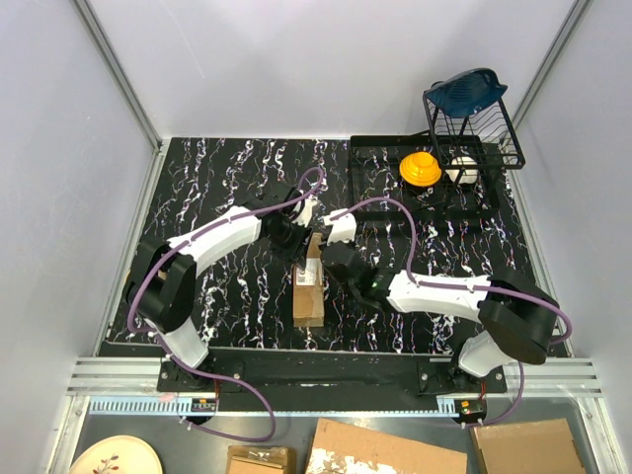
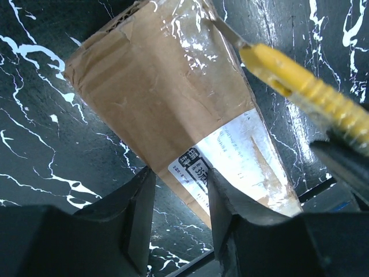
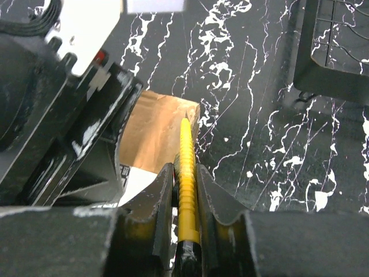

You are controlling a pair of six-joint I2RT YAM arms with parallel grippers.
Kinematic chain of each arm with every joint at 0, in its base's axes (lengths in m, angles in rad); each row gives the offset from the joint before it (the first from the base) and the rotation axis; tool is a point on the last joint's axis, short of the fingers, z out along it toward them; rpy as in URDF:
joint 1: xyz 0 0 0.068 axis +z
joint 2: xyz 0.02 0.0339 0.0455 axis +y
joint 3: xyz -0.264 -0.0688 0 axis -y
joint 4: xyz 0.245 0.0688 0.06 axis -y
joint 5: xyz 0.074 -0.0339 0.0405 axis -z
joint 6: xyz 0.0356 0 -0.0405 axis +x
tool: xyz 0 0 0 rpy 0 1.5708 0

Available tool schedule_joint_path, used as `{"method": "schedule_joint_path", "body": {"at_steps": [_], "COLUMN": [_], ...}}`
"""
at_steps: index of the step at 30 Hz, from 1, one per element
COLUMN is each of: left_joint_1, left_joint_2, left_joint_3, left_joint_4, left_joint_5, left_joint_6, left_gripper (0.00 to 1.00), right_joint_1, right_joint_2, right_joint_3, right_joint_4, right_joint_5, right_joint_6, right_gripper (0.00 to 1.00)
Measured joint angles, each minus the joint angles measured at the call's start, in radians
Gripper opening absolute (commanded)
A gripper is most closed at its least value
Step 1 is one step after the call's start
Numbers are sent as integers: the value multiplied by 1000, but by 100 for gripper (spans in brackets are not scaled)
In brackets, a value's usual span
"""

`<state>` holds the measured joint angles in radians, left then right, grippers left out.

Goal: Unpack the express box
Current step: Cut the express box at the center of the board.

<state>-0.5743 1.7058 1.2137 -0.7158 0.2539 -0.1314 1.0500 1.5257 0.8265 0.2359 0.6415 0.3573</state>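
Robot test cell in a lab

Plain white panel walls (image 1: 296,59) set in aluminium framing (image 1: 117,69) box in a black marbled counter (image 1: 217,168). A left arm (image 1: 212,237) and a right arm (image 1: 434,293) are bolted to a metal rail (image 1: 326,373) at its near edge. A wire dish rack (image 1: 474,128) stands in the far right corner.

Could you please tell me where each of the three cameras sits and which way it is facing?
Top external: fixed above and behind the arms, looking down on the table; left arm, right arm and express box show.
Left wrist: on the left arm, looking down past the left gripper at the box and the utility knife.
Right wrist: on the right arm, looking forward along the knife clamped in the right gripper toward the box.
Shared: both wrist views show box and knife.
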Motion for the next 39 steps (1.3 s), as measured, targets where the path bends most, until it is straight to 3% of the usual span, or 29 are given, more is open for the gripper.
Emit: {"method": "schedule_joint_path", "body": {"at_steps": [9, 21, 37, 39], "left_joint_1": [14, 18, 58, 69], "left_joint_2": [18, 34, 66, 81], "left_joint_3": [4, 10, 73, 103], "left_joint_4": [-3, 18, -10, -28], "left_joint_5": [11, 30, 55, 51], "left_joint_6": [-78, -108, -113, -108], "left_gripper": [0, 0, 0, 9], "right_joint_1": [76, 160, 166, 166], "right_joint_2": [-1, -69, -369, -386], "right_joint_3": [28, 28, 39, 37], "right_joint_4": [-131, -304, -663, -680], "right_joint_5": [57, -3, 7, 0], "right_joint_6": [34, 124, 192, 209], "right_gripper": [0, 0, 0, 0]}}
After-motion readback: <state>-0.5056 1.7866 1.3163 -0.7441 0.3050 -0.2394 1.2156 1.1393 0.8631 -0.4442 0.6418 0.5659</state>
